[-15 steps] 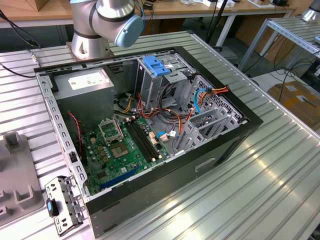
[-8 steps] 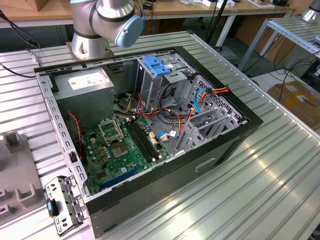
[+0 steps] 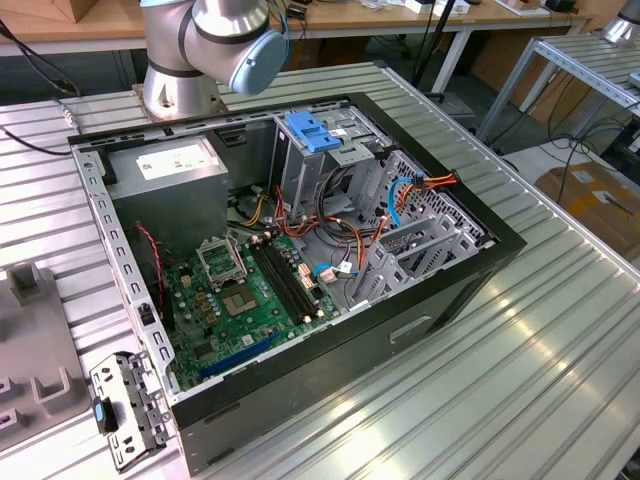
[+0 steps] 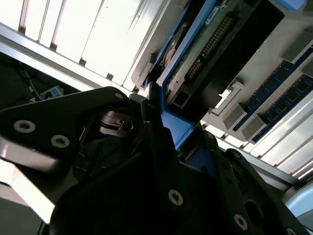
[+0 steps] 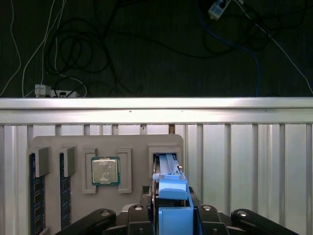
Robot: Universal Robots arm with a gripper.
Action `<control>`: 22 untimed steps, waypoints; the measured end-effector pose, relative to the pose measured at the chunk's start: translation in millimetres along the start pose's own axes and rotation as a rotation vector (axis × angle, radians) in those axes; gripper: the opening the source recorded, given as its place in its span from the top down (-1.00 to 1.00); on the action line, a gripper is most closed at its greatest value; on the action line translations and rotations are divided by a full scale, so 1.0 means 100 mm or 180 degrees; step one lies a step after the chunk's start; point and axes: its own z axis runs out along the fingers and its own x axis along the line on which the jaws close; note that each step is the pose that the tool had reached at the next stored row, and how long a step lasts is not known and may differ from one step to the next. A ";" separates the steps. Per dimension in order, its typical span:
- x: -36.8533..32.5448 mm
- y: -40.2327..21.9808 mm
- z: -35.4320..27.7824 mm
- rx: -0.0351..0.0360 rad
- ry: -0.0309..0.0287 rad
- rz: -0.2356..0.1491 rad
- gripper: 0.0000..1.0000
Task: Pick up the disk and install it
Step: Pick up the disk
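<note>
The disk (image 5: pixel 169 192) stands edgewise, lower end hidden within the clamping claw (image 5: pixel 171 213).

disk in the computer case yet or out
Out. In the first wrist view the disk stands on edge at a slot of the grey tray, beside the chip, not inside the computer case.

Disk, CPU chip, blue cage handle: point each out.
disk (image 5: pixel 171 190): first wrist view, on its blue plastic carrier.
CPU chip (image 5: pixel 105 171): first wrist view, centre of its metal lid.
blue cage handle (image 3: pixel 313 133): exterior view, middle of the handle.
</note>
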 end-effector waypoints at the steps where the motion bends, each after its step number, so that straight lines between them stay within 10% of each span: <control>1: 0.000 -0.001 -0.008 0.0000 0.0000 0.0002 0.26; 22: 0.003 -0.018 -0.293 -0.0001 -0.0001 0.0040 0.26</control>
